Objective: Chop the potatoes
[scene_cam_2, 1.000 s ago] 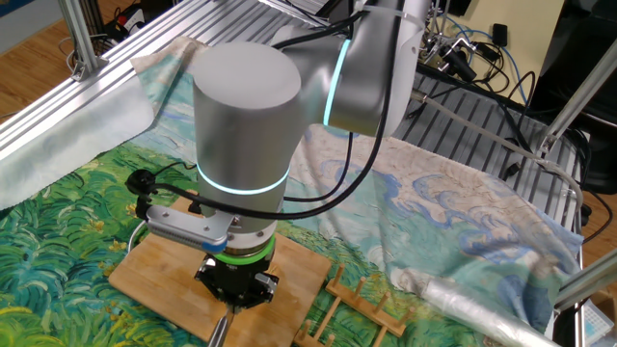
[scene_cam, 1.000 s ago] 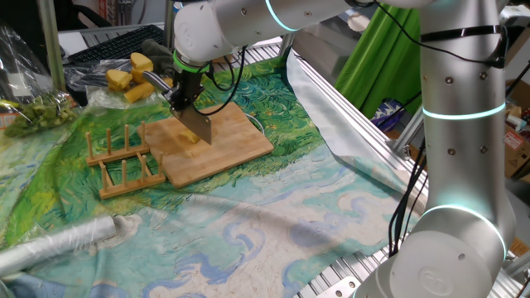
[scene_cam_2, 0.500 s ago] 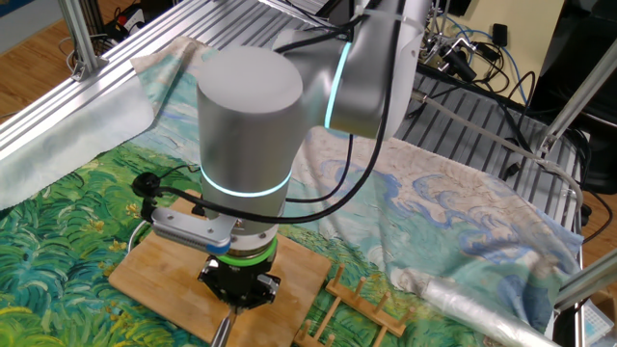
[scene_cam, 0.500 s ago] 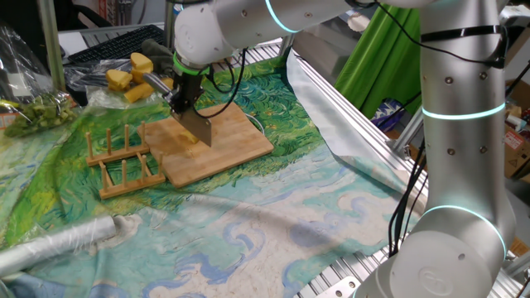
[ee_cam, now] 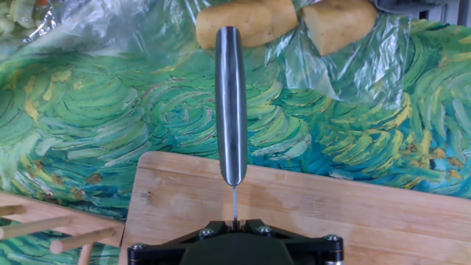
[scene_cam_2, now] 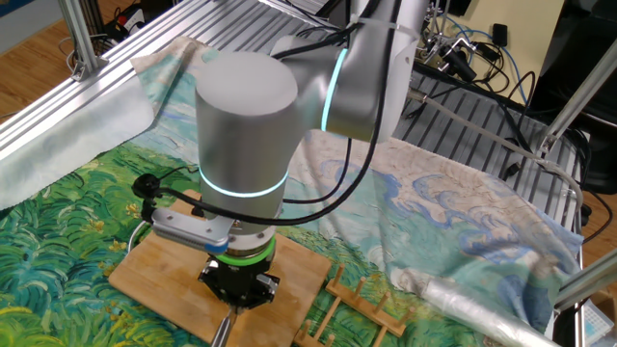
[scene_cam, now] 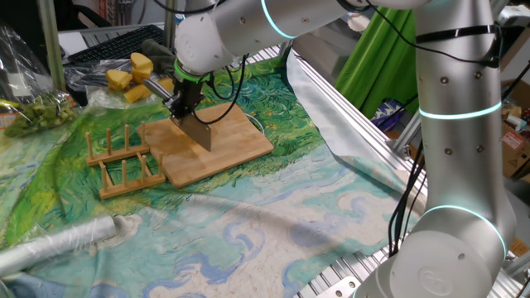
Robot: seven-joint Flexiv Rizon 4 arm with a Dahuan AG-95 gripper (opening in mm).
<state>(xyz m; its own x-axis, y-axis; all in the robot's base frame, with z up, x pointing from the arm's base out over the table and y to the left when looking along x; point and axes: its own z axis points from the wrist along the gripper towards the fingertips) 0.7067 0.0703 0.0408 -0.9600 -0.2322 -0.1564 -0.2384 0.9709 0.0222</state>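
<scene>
- The jaws of the gripper (scene_cam: 184,106) are drawn nearly together, clamped on a knife (scene_cam: 198,132) whose grey blade hangs down from them onto the wooden cutting board (scene_cam: 236,139).
- In the hand view the knife's metal handle (ee_cam: 230,103) runs straight up the middle of the frame, out past the board's far edge (ee_cam: 309,193) and over the painted cloth (ee_cam: 88,110).
- The potatoes meant for chopping cannot be made out: the blade and gripper cover that part of the board in one fixed view, and the arm's thick body (scene_cam_2: 243,135) hides it in the other.
- Bigger, deep-yellow chunks (scene_cam: 132,74) lie on clear plastic at the upper left of the fixed view, well off the board; two of them (ee_cam: 246,20) show at the top of the hand view, just beyond the handle's tip.
- A wooden rack with pegs (scene_cam: 124,161) sits just left of the board, touching its edge.
- A roll of clear plastic (scene_cam: 58,244) lies at the lower left on the cloth.
</scene>
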